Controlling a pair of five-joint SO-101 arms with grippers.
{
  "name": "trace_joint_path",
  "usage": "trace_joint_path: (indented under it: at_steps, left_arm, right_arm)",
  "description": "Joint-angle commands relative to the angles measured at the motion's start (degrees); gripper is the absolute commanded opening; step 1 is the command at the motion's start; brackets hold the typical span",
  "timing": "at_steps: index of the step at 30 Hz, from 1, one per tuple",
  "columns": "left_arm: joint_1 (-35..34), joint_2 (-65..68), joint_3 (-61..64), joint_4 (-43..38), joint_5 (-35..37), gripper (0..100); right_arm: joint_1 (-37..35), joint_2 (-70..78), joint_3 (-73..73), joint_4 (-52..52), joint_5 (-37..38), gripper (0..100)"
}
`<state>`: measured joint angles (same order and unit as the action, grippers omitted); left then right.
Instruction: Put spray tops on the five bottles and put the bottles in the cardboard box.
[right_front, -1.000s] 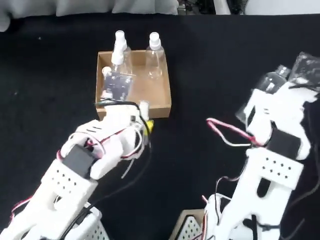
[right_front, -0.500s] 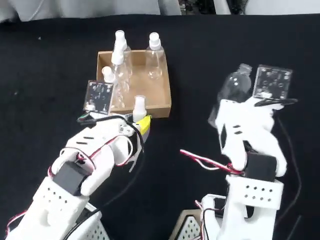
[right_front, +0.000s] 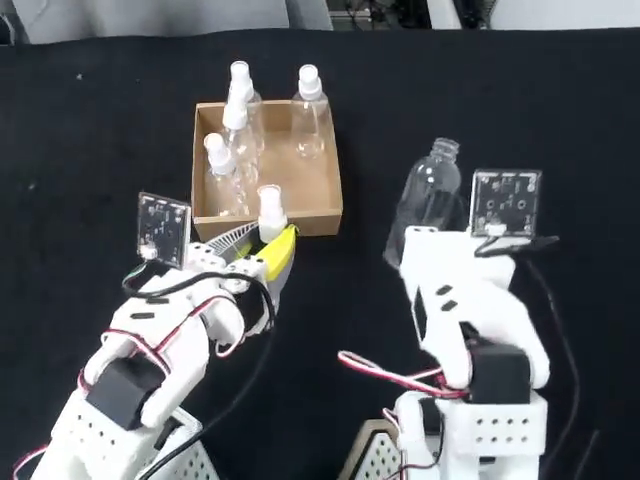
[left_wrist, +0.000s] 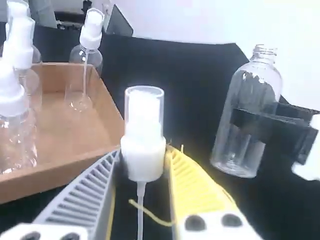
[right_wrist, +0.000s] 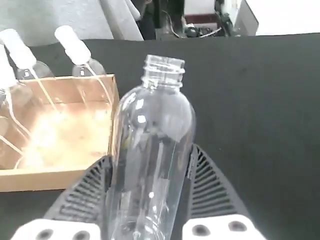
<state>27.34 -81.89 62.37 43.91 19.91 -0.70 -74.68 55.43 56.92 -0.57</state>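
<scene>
The cardboard box (right_front: 325, 190) holds several clear bottles with white spray tops (right_front: 310, 100). In front of the box's near wall, my left gripper (right_front: 268, 240) is shut on a loose white spray top (right_front: 270, 203) held upright with its tube hanging down; up close, the top (left_wrist: 144, 135) sits between the grey and yellow fingers (left_wrist: 192, 185). To the right of the box, my right gripper (right_front: 415, 240) is shut on an uncapped clear bottle (right_front: 430, 190), upright with its mouth open. The bottle (right_wrist: 150, 150) and the box (right_wrist: 60, 175) show in the right wrist view.
A black cloth (right_front: 100, 120) covers the table. A strip of bare cloth (right_front: 365, 180) separates the box from the held bottle. The arms' white bases (right_front: 480, 430) stand at the near edge. The right arm's black fingers (left_wrist: 270, 125) grip the bottle (left_wrist: 247, 100).
The right arm has swung left with the open bottle, from the far right toward the box. The left gripper has risen a little with the spray top.
</scene>
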Motion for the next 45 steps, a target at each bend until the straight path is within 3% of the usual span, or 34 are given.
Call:
trace_joint_path:
  at_steps: [1, 5, 11, 14, 34, 45]
  left_arm:
    - [-0.57, -3.34, -0.13, -1.23, 0.44, 3]
    - [-1.54, -4.92, -0.13, -0.97, 0.62, 3]
    - [-8.66, -7.21, -0.13, -0.97, 9.41, 3]
    - [-10.33, -8.88, -0.13, -0.97, 10.02, 3]
    - [-10.68, -22.59, 9.10, -8.09, 14.68, 3]
    - [-12.62, -22.68, 9.01, -9.14, 15.21, 3]
  right_arm:
    - [-2.99, -4.62, 3.47, -5.54, 0.53, 2.1]
    - [-4.66, -8.92, 6.46, -6.95, 0.53, 2.1]
    - [-6.77, -12.79, 8.66, -7.03, 0.53, 2.1]
    - [-8.26, -13.49, 9.10, -7.03, 0.53, 2.1]
    - [-16.79, -13.49, 11.47, -6.77, 0.53, 2.2]
    - [-19.25, -13.49, 15.52, -10.73, 0.53, 2.3]
